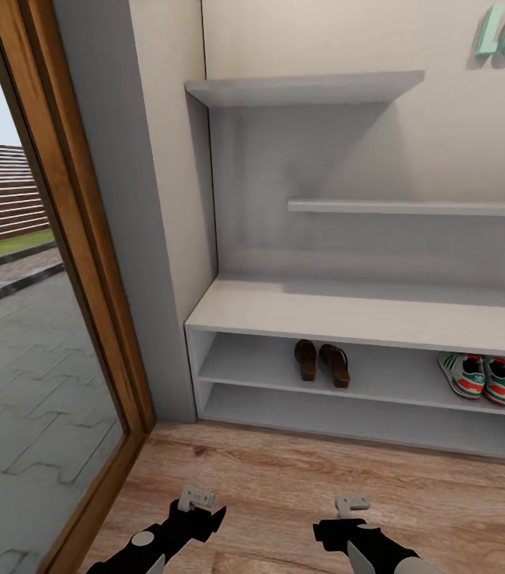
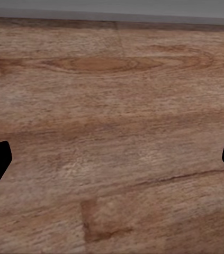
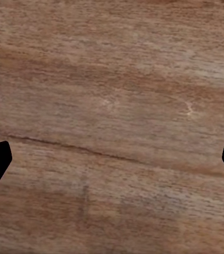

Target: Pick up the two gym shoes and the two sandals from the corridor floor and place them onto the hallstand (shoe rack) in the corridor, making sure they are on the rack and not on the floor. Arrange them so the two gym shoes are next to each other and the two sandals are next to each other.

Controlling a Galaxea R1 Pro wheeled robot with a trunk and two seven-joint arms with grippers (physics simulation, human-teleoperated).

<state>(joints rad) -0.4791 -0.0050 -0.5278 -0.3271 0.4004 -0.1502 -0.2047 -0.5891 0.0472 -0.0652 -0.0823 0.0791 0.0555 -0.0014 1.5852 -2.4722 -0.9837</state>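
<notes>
Sandals [image 1: 322,363] lie side by side on the hallstand's [image 1: 364,312] upper open shelf, long axes running near-to-far; gym shoes [image 1: 478,377] sit paired further right (wholly in view). Both lie beyond the left gripper [image 1: 197,502] and right gripper [image 1: 354,505], which hang spread wide and empty over the corridor floor [image 1: 284,470].

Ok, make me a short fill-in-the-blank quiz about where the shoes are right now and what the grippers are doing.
1. The two sandals and the two gym shoes sit on the hallstand's ____ open shelf.
2. The sandals lie to the ____ of the gym shoes in the head view.
3. The left gripper and right gripper hang above the ____, holding nothing.

Missing words: upper; left; corridor floor
</notes>
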